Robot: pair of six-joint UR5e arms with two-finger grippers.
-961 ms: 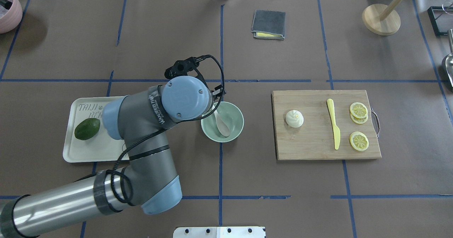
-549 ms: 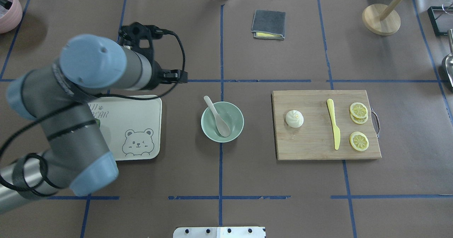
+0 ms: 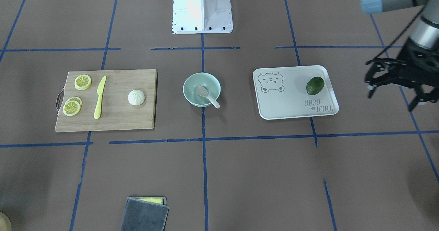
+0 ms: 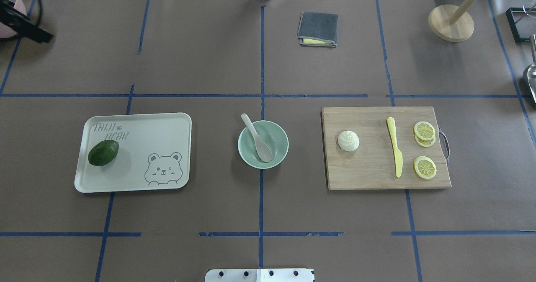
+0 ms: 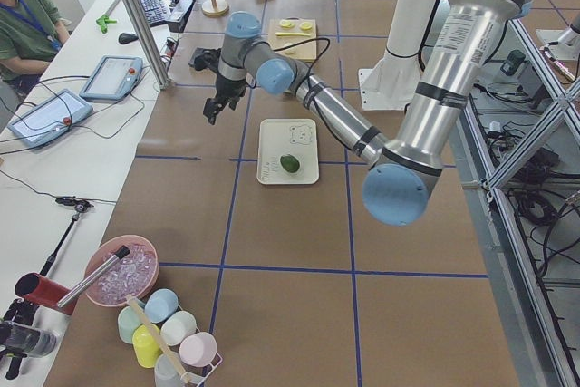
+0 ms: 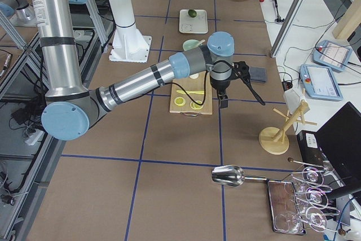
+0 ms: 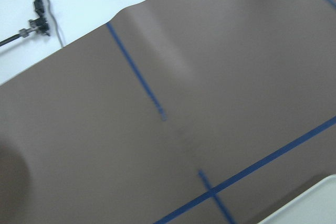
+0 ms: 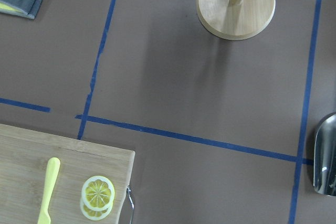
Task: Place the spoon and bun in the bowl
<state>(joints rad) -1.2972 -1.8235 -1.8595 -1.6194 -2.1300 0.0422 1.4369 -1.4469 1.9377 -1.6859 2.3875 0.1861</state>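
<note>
1. The spoon (image 4: 255, 136) lies in the bowl (image 4: 283, 141), scoop down on the bottom and handle leaning out over the rim on the far-left side. It has kept this pose over the last second, so that half of the task looks done.
2. What has changed is the left arm. A second ago it stood right over the bowl; half a second ago it was back above the tray (image 4: 167, 125). Now the left gripper (image 3: 391, 99) hangs over the worktop (image 4: 209, 55) well beyond the tray's outer end, fingers spread wide and holding nothing.
3. That pull-back reads as a finished release: the bowl is uncovered and reachable from the other side.
4. The bun (image 4: 348, 141) has not moved. It sits upright on the cutting board (image 4: 368, 175), at the end nearest the bowl, apart from the yellow knife (image 4: 394, 148) and the lemon slices (image 4: 424, 167).
5. The right gripper (image 6: 223, 99) hovers past the board's handle end, away from the bun; whether it is wide or narrow I cannot tell.
6. My judgement: the bun is the remaining step, and it falls to the right arm.
</note>
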